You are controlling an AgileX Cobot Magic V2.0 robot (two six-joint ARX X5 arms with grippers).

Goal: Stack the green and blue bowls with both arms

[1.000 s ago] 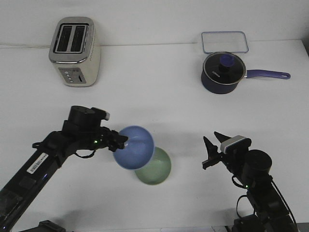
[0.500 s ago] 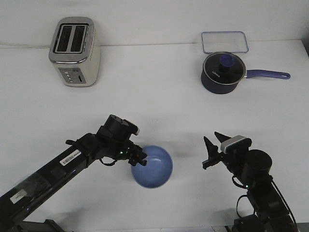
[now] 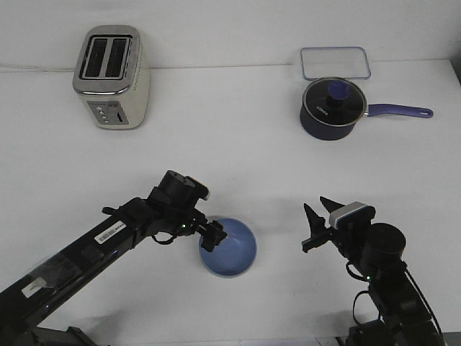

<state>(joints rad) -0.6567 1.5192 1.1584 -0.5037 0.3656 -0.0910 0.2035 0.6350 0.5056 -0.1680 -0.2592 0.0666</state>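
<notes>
Light periwinkle blue round bowl (image 3: 229, 247): sat upright nested in the green bowl on the white surface (image 3: 238, 158), at the near centre, between the two arms. The pale sage green bowl of the pair could not be seen, hidden beneath the blue one. Left arm, thin black jointed (image 3: 108, 238): reached in from the near left corner toward the bowl. Left gripper, black two-fingered (image 3: 212, 236): sat at the bowl's left rim, overlapping it; its fingers were parted, not clamped on the rim. Right arm, black with cables (image 3: 385, 288): rose from the near right corner. Right gripper, black with a silver-white block (image 3: 314, 223): pointed left toward the bowl, well apart from it, its two fingers spread and holding nothing. Cream and chrome two-slot toaster (image 3: 111, 77): stood at the far left of the surface, slots upward. Dark navy saucepan with a glass lid and blue knob (image 3: 333, 108): stood at the far right, its blue handle (pointing right) reaching toward the surface's edge. Clear rectangular flat container lid with a blue rim (image 3: 335, 63): lay flat just behind the saucepan, close against the back wall.
</notes>
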